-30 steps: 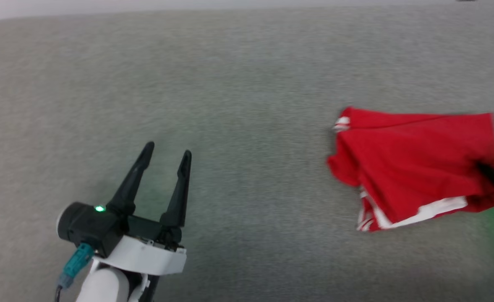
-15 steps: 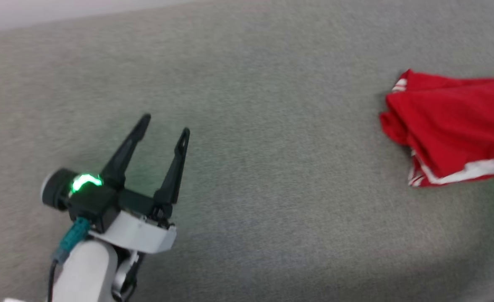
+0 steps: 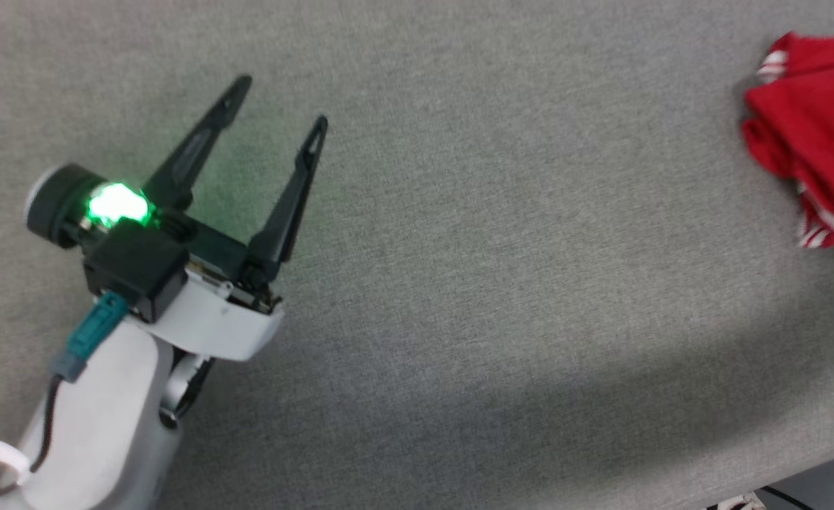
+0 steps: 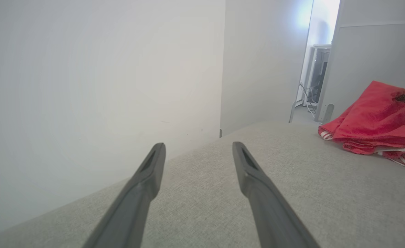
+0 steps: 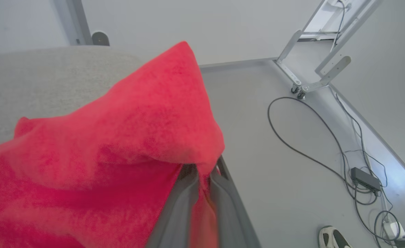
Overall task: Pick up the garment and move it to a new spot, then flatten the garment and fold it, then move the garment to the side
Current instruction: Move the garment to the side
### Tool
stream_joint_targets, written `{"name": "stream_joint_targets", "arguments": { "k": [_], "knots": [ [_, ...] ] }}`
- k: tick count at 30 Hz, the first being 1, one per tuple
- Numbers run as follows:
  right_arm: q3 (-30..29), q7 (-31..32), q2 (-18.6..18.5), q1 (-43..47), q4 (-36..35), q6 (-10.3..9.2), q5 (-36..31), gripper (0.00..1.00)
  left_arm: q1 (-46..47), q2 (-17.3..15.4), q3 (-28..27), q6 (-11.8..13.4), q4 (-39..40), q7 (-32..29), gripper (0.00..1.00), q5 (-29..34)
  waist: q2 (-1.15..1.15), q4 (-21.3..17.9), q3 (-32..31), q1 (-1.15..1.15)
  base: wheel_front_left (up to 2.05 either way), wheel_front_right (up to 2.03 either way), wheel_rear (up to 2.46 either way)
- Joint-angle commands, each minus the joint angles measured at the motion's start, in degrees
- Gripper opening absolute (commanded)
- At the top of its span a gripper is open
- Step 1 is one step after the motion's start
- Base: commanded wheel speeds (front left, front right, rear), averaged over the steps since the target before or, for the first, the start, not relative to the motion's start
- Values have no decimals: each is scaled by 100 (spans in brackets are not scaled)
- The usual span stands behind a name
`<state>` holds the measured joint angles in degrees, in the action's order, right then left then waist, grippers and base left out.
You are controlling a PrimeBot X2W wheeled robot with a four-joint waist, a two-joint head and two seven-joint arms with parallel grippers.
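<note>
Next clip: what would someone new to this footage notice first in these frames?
The bright red garment stands out first, bunched at the far right edge of the grey fabric surface in the head view, with the right gripper shut on a fold of it. Next comes the glowing green light on the left gripper, which stands open and empty at the left.

Red garment (image 3: 824,127), red-white striped trim (image 3: 815,234); grey surface (image 3: 494,248).

Grey fabric surface (image 3: 502,283), pale walls (image 4: 85,86), cables (image 5: 312,148) across grey floor (image 5: 257,113).
</note>
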<state>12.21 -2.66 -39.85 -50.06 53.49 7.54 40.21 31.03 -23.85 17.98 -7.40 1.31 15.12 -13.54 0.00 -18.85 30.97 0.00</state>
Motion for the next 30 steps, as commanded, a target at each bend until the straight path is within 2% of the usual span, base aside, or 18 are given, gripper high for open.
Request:
{"name": "stream_joint_targets", "arguments": {
  "k": [1,6,13,14,15,16,17,22,30],
  "knots": [
    [-2,-121,62,-151,220,-11,-140,0,109,-40,5,-12,24,-2,100,-29,0,-18,191,0,0,0,0],
    [-4,-459,237,-573,966,-11,-384,0,209,-95,1,-12,64,-2,100,-63,0,40,278,0,0,0,0],
    [-14,-885,391,-885,1588,-12,-592,0,111,-118,-31,-12,40,-2,100,-50,0,93,305,0,0,0,0],
    [-14,-935,406,-922,1661,-11,-621,16,94,-121,-47,-12,32,-2,100,-54,0,101,303,0,0,0,0],
    [-13,-971,416,-944,1714,-11,-641,43,84,-121,-64,-12,24,-2,100,-64,0,108,299,0,0,0,0],
    [-1,-1010,426,-953,1759,-11,-679,88,69,-116,-79,-12,14,-2,100,-71,0,114,285,0,0,0,0],
    [8,-1043,438,-953,1804,-11,-716,100,41,-102,-90,-12,-15,-2,100,-80,0,123,255,0,0,0,0],
    [148,-1106,485,-847,1909,-12,-886,100,-111,26,-153,-12,-248,-2,100,-195,0,198,26,0,0,0,0],
    [578,-1153,569,-585,1875,-12,-1163,100,-609,456,-406,-12,-451,-2,100,-238,0,483,-534,0,0,0,0]
  ]
}}
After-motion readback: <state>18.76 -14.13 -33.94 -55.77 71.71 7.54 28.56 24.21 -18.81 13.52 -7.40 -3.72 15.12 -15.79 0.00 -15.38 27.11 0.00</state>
